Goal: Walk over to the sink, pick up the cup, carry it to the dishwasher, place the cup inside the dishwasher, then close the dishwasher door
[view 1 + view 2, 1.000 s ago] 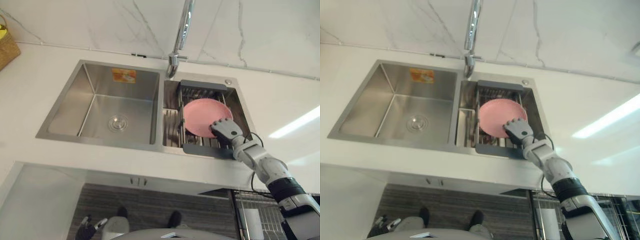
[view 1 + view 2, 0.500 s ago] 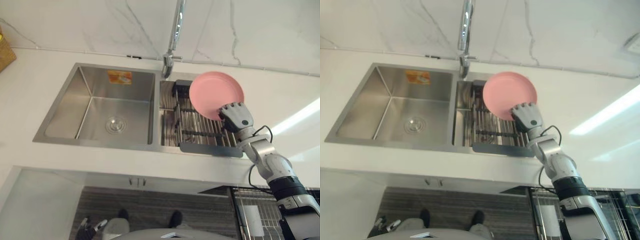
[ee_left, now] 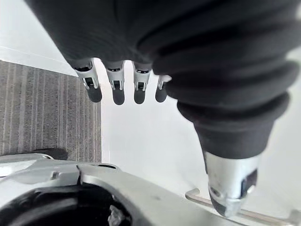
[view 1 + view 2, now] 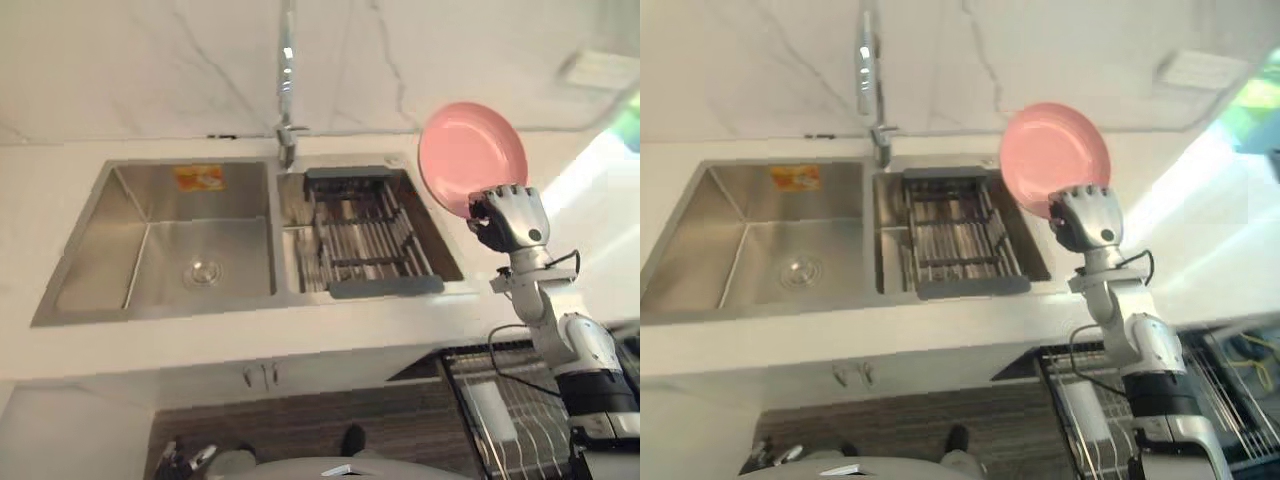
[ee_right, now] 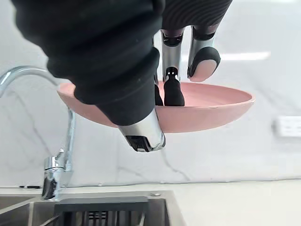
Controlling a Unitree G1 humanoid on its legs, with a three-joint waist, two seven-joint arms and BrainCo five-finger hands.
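Low on the left, left hand (image 3: 117,92) hangs idle, fingers straight. Past the sink's (image 4: 150,250) right edge, right hand (image 4: 510,215) grips a pink plate (image 4: 470,155) by its rim; it's a plate, not a cup. Pickup looks done. Next is the carry: turn toward the wire basket (image 4: 510,400) lower right, likely the dishwasher's.

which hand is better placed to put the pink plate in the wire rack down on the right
Right, likely. The right hand grips the pink plate by its rim, held up beside the sink, and the wire rack sits below that arm. The left hand hangs low with straight fingers, holding nothing.
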